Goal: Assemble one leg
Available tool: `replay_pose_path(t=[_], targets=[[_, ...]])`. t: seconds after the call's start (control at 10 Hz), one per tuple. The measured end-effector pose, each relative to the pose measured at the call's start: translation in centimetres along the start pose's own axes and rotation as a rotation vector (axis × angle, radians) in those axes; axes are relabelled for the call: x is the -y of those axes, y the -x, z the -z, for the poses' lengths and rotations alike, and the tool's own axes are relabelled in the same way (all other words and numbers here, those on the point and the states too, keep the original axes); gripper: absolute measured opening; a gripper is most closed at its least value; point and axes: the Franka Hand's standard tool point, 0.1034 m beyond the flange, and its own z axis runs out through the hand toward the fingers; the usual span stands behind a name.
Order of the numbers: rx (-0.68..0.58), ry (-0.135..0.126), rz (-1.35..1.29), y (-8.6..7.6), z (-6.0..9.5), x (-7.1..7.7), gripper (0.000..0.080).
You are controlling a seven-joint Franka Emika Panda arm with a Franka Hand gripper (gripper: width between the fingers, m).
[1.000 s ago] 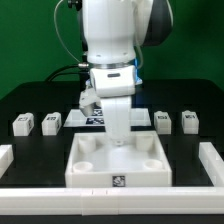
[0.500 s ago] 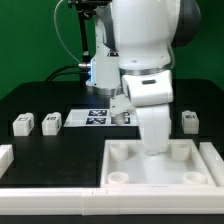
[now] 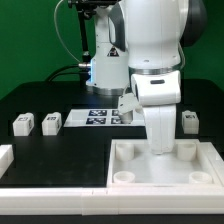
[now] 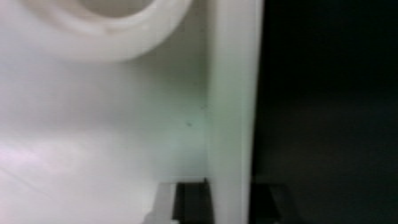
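Leg, a small stubby white plastic block with a black-and-white square marker (image 3: pixel 188 121): on the black desk (image 3: pixel 60 150), just behind the far rim of the large white square tray-like board (image 3: pixel 165 171), in full view just right of the arm. Direction from the pincer (image 3: pixel 160 150): toward the exterior view's right and farther back, near but apart. Long axis: not readable, block too squat and too small; marker face toward the camera. A second leg (image 3: pixel 51 121) and a third leg (image 3: pixel 22 124) on the exterior view's left, past the marker board (image 3: pixel 98 118), well apart from the pincer.

Pincer low on the board, close to its far rim. In the wrist view, the board's wall (image 4: pixel 231 100) between the fingertips; one dark finger (image 4: pixel 192 205) against the inner face, the other lost against the dark desk. State: narrow, apparently clamped on the wall; no leg held.

Probable requirement for the next move: release of the board, then a short reach to the right-hand leg as nearest candidate.
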Motion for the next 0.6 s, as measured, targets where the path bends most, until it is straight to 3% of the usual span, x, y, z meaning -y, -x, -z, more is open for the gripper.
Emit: replay_pose_path(t=[0.1,0.2,0.3,0.4,0.5,0.6], targets=[[0.0,-0.001,-0.001,0.05,-0.05,0.02,0.0061],[0.0,-0.001,-0.002,0.08,-0.07,0.03,0.0289],[0.0,-0.002,-0.002,0.09,-0.08,0.03,0.0424],[0.0,-0.002,-0.002,0.11,-0.09,0.04,0.0424],[0.0,-0.002,-0.003,0.12,-0.1,0.04,0.0581],[0.0,-0.002,-0.003,0.13,-0.11,0.04,0.0635]])
